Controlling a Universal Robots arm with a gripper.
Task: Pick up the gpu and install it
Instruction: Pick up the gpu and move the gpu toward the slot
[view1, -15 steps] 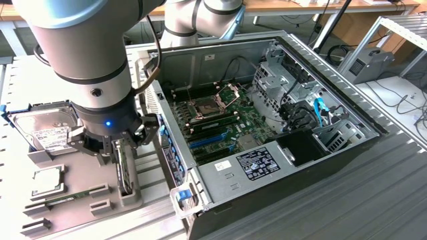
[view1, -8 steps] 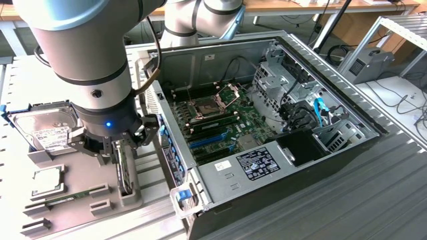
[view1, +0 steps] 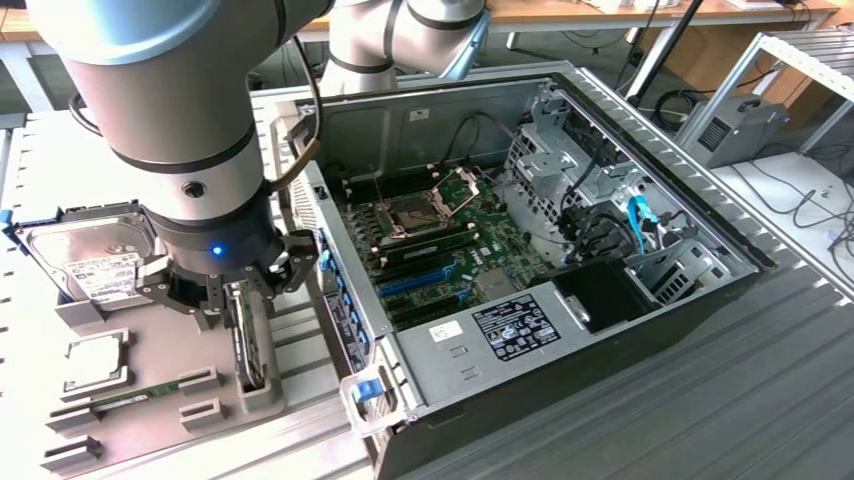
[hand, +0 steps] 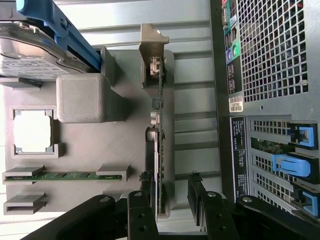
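Note:
The gpu (view1: 248, 345) stands on its edge in a slot of the grey holder tray (view1: 167, 335), at the exterior view's left of the open computer case (view1: 561, 330). In the wrist view the gpu (hand: 159, 100) shows edge-on, with its silver bracket (hand: 153, 45) at the far end and its black cooler (hand: 151, 150) near the fingers. My gripper (view1: 224, 298) hangs just over the card's near end. The gripper (hand: 170, 200) is open, with one black finger (hand: 142, 205) on each side of the card and a gap only on the wrist view's right side.
On the tray lie a hard drive (view1: 87, 255) in a blue frame, a square processor (view1: 94, 360) and a narrow green memory stick (view1: 134, 392). The case shows its motherboard with blue expansion slots (view1: 414, 285). Its perforated back panel (hand: 270, 50) stands close beside the tray.

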